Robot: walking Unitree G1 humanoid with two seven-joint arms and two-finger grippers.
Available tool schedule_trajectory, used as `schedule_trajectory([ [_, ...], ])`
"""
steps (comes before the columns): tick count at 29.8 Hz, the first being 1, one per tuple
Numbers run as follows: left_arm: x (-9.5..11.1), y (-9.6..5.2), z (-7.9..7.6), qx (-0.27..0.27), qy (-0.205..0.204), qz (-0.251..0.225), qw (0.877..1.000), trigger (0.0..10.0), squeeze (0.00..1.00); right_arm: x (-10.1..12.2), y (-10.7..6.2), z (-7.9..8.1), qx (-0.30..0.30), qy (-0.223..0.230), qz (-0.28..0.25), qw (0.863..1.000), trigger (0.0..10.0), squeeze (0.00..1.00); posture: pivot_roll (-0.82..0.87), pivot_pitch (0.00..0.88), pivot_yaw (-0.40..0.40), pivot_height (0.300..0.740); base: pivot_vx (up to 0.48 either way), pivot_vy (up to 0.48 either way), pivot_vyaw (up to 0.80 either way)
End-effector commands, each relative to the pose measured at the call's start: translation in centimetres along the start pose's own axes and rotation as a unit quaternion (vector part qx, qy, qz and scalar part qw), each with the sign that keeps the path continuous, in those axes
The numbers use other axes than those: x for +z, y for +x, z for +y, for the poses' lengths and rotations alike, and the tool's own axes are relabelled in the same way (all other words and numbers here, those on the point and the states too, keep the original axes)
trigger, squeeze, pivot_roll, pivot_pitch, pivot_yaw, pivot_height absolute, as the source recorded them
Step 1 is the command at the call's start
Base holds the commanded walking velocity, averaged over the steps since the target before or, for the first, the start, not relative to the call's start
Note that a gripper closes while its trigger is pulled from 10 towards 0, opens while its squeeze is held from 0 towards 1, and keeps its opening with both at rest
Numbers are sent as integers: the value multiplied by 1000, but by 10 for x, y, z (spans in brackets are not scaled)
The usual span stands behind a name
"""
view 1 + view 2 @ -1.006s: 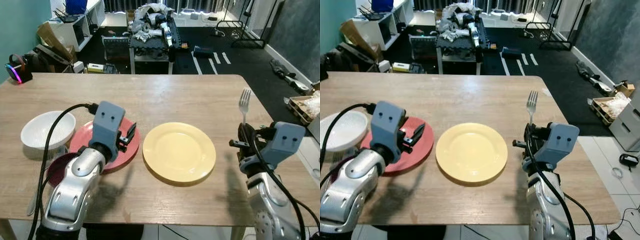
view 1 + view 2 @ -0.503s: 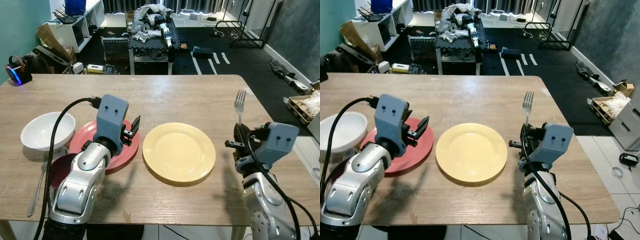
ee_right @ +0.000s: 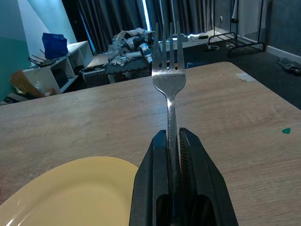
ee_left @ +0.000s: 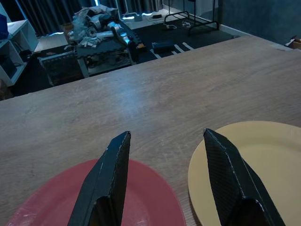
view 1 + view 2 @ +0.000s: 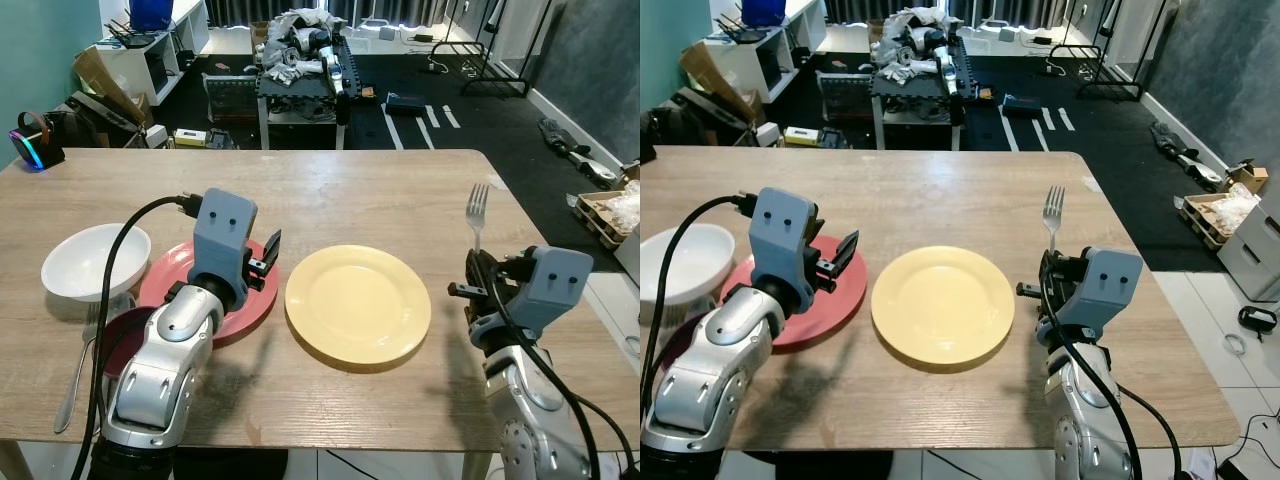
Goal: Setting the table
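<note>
Fork point(image 5: 476, 214) stands tines-up, clamped in the right end effector point(image 5: 480, 268) beside the yellow plate point(image 5: 358, 304); left end effector point(image 5: 266, 258) hovers spread over the red plate point(image 5: 166, 276).

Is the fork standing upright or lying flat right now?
Upright. The fork is clamped by its handle in the right claw, tines pointing up, off the table, beside the yellow plate.

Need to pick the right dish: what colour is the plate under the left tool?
Red plate, beneath the left tool; clearest in the left eye view.
</note>
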State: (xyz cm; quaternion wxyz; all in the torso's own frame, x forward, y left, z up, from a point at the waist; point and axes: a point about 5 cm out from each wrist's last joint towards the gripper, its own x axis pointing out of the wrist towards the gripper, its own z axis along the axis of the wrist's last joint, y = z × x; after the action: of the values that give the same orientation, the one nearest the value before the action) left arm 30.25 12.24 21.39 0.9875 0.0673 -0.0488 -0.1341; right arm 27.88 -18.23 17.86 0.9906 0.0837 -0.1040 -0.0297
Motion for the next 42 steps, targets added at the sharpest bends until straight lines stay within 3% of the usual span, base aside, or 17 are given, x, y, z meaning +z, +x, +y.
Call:
schedule_trajectory([
  [1,-7,-1,2,6,-2,12,1000,10000,0,-1,0,1,0,0,-1,1000,10000,0,-32,0,85,740,0,0,0],
  [9,-7,0,2,6,-1,13,1000,10000,0,-2,0,2,0,2,0,1000,10000,0,-30,0,86,740,0,0,0],
  [42,-8,2,2,-1,-1,13,1000,10000,0,-4,0,0,-6,11,5,1000,10000,0,-38,0,95,740,0,0,-800],
])
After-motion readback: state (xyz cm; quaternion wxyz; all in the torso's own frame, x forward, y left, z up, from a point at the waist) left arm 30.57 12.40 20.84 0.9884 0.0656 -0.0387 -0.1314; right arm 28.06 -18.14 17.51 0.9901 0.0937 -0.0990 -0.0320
